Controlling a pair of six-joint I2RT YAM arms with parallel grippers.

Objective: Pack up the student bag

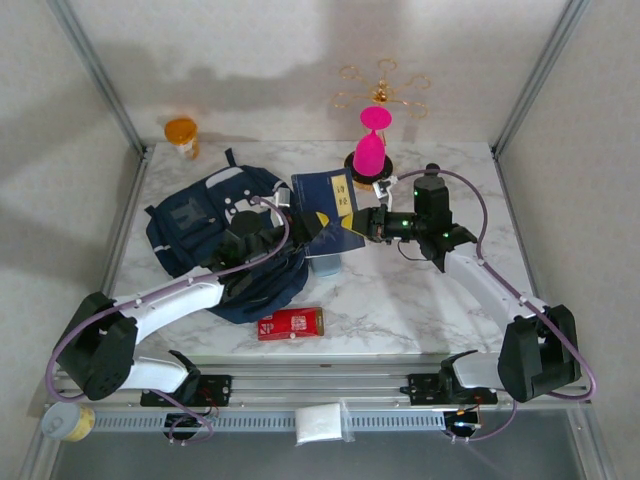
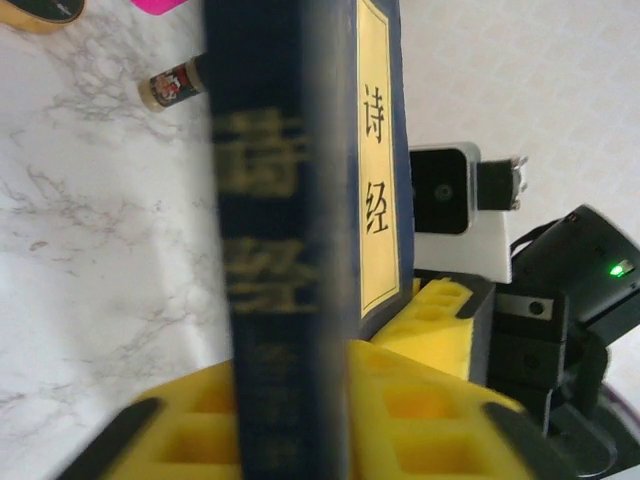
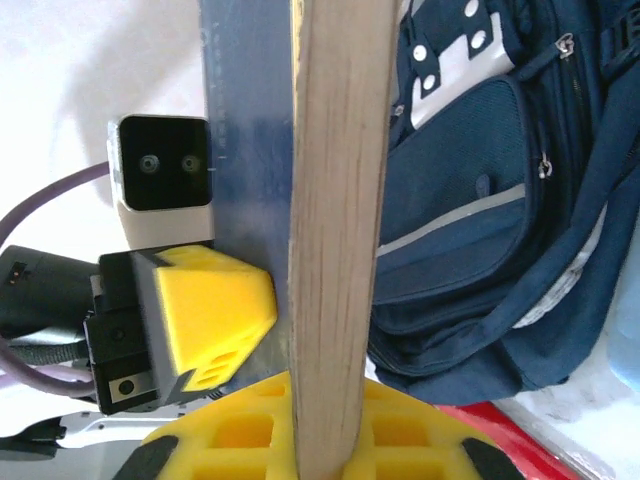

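On the marble worktop (image 1: pixel 400 300) a red box (image 1: pixel 291 323) lies near the front edge, with a light-blue pencil case (image 1: pixel 323 262) behind it. A navy book (image 1: pixel 322 195) with a yellow title label is held up between the two arms. A pink hourglass-shaped figure (image 1: pixel 372 145) stands at the back, a small dark-capped bottle standing near it, and an orange bottle (image 1: pixel 182 133) stands at the far left corner.

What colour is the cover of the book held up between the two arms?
Dark navy book with a yellow title label, clearest in the left wrist view.

Pale textured walls (image 1: pixel 250 50) surround a white marble table (image 1: pixel 420 320). Metal posts (image 1: pixel 97 75) rise at its far corners.
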